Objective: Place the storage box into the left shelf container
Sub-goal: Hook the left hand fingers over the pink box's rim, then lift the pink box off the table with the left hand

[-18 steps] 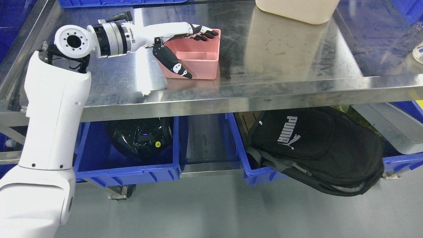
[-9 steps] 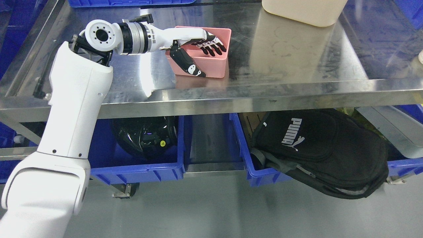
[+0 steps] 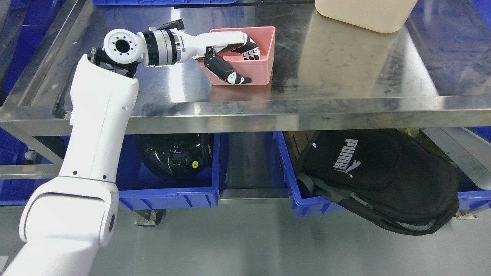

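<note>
A pink open-topped storage box (image 3: pixel 261 72) stands on the steel table (image 3: pixel 345 80), left of its middle. My left hand (image 3: pixel 248 67) reaches it from the left: the fingers (image 3: pixel 251 53) curl down inside the box and the thumb (image 3: pixel 226 72) lies along the outside of the near wall, so the hand is shut on that wall. Below the table on the left stands a blue shelf container (image 3: pixel 168 193) with a black helmet (image 3: pixel 172 159) inside it. No right arm shows.
A cream container (image 3: pixel 364 15) sits at the table's back right. A second blue bin (image 3: pixel 303 203) under the table holds a black backpack (image 3: pixel 376 176) that hangs over its front. A grey floor (image 3: pixel 245 245) lies in front.
The camera has shifted, sliding the whole picture right. My fingers, stretched flat over the box top before, have dipped into the box and curled; the thumb has closed on the near wall.
</note>
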`<state>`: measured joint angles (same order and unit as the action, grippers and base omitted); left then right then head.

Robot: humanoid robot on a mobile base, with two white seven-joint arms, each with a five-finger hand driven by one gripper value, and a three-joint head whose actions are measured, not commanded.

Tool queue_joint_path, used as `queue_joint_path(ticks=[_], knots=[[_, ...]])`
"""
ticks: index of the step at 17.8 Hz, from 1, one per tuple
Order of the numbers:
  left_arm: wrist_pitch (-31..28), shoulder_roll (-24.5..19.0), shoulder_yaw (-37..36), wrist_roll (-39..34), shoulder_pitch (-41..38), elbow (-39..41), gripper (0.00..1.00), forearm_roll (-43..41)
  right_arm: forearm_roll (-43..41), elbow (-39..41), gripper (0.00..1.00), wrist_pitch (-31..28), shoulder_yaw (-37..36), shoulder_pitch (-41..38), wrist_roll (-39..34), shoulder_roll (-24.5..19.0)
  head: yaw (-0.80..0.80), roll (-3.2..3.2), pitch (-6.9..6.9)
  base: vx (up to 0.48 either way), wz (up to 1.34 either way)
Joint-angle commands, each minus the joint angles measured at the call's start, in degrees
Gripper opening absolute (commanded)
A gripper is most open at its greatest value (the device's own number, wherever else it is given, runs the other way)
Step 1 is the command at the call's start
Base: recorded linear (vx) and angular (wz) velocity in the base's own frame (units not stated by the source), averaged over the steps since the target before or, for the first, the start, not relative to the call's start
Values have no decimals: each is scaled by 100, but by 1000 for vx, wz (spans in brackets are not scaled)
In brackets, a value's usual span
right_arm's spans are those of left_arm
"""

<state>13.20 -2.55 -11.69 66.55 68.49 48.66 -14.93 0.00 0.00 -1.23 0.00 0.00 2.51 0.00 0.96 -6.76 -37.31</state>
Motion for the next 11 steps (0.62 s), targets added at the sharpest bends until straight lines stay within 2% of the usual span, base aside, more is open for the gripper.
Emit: queue_joint_path(ticks=[1, 5, 9, 11], knots=[[51, 155, 1696, 403, -283, -559, 0, 1858, 9, 100, 100, 0, -26, -53, -4, 100, 0, 0, 0, 4, 43], [25, 155, 1846, 368, -643, -437, 0, 3256, 9, 100, 100, 0, -26, -53, -4, 100, 0, 0, 0, 10, 61], [-213, 155, 1986, 367, -1004, -129, 0, 3593, 9, 100, 100, 0, -26, -53, -4, 100, 0, 0, 0, -3, 38], [-221, 155, 2110, 306, -1030, 108, 0, 4196, 9, 100, 100, 0, -26, -53, -4, 100, 0, 0, 0, 0, -60]])
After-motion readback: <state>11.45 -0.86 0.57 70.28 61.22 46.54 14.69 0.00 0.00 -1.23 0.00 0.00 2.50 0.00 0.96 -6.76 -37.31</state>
